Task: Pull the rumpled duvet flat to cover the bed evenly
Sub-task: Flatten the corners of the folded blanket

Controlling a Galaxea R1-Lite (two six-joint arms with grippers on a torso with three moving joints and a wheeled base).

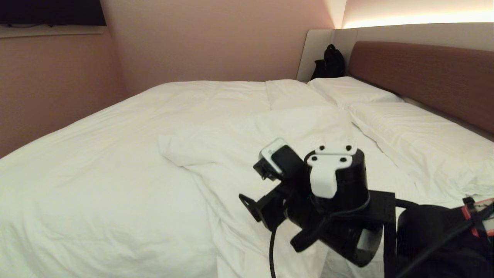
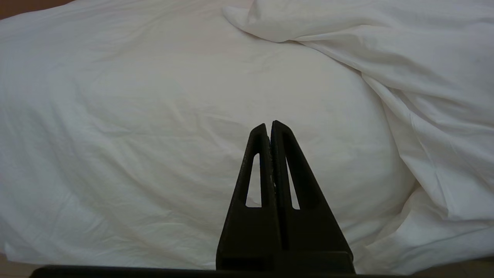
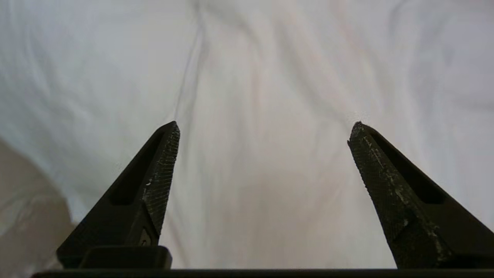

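Black, cross-hatched fingers (image 3: 164, 170) of the right gripper (image 3: 264, 129) stand spread wide apart with nothing between them; only white wrinkled fabric lies beyond the tips, and whether they touch it cannot be told. In the head view the right arm's wrist (image 1: 328, 185) sits low at the near right of the bed, above the turned-back part of the duvet, with its spread fingers in view at the left and lower side of the wrist. The left gripper (image 2: 269, 125) is clenched, its two black fingers pressed together tip to tip and holding nothing; it points toward a broad, puffy stretch of the duvet (image 2: 173, 135) without visible contact. The left arm does not appear in the head view. The duvet (image 1: 115, 154) is white and softly creased and covers most of the bed (image 1: 389, 166) from the far wall side to the near edge. Its upper corner is folded back on itself, forming a rumpled flap (image 1: 200, 148) near the middle of the bed, with a ridge of folds running from that flap toward the near edge. Beside the flap, on the headboard side, a strip of white sheet is exposed. Two white pillows (image 1: 420, 135) lie side by side along the reddish-brown headboard (image 1: 424, 73). A dark bag (image 1: 329, 61) stands in the far corner beyond the pillows.
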